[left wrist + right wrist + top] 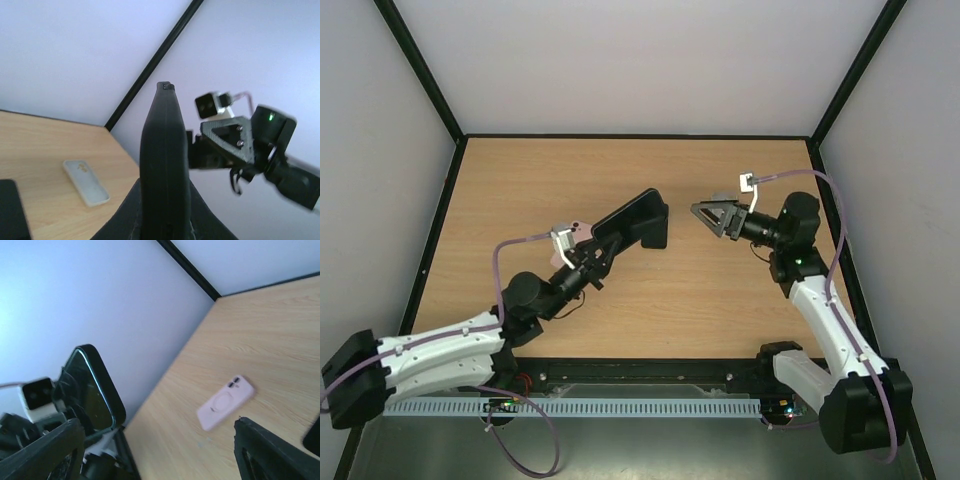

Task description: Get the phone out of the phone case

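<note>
My left gripper (596, 250) is shut on the lower end of the black phone case (632, 218) and holds it raised above the table, tilted toward the right arm. The left wrist view shows the phone case (165, 160) edge-on between the left gripper (165, 222) fingers. In the right wrist view, the phone (86, 392) shows as dark glass with a green rim inside the black phone case (106, 385). My right gripper (706, 214) faces the case's top end from a short gap away. The right gripper (160, 455) is open with nothing between its fingers.
A pale pink phone case (225, 402) lies flat on the wooden table (540, 180), and another, whitish case is visible in the left wrist view. A black flat object (10, 212) lies near it. Black-framed white walls enclose the table.
</note>
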Tool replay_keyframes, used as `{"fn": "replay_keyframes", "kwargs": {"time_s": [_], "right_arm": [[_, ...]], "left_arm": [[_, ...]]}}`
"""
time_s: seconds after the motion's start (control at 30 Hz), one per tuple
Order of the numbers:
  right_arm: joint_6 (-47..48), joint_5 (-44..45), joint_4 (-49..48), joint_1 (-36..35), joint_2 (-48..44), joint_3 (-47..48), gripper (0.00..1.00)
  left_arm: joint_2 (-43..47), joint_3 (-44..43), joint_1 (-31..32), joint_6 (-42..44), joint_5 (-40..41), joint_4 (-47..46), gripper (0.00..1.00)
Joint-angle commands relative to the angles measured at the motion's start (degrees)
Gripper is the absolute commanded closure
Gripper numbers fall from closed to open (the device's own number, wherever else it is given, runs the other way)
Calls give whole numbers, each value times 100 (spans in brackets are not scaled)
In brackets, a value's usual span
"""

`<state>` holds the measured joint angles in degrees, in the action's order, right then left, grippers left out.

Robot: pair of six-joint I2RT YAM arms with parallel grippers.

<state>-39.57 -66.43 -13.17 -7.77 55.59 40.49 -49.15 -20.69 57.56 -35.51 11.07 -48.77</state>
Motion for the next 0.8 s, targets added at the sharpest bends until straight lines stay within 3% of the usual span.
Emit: {"fn": "replay_keyframes", "kwargs": {"time_s": [0.0, 0.1, 0.27, 0.77], "right_arm": [[-1839, -207, -2378, -10, -315, -207, 20], [-2124, -161, -2510, -22, -323, -332, 20], [-3210, -50, -3844, -69, -467, -649, 25], [-3008, 227, -3346, -327, -634, -680, 36]], "left_arm": [[-573, -142, 156, -189, 427, -2461, 98], [-1079, -335, 187, -351, 331, -3087, 98], [-1824, -567, 196, -726, 208, -3830, 97], [-2850, -1113, 315, -1399, -186, -4301, 98]]}}
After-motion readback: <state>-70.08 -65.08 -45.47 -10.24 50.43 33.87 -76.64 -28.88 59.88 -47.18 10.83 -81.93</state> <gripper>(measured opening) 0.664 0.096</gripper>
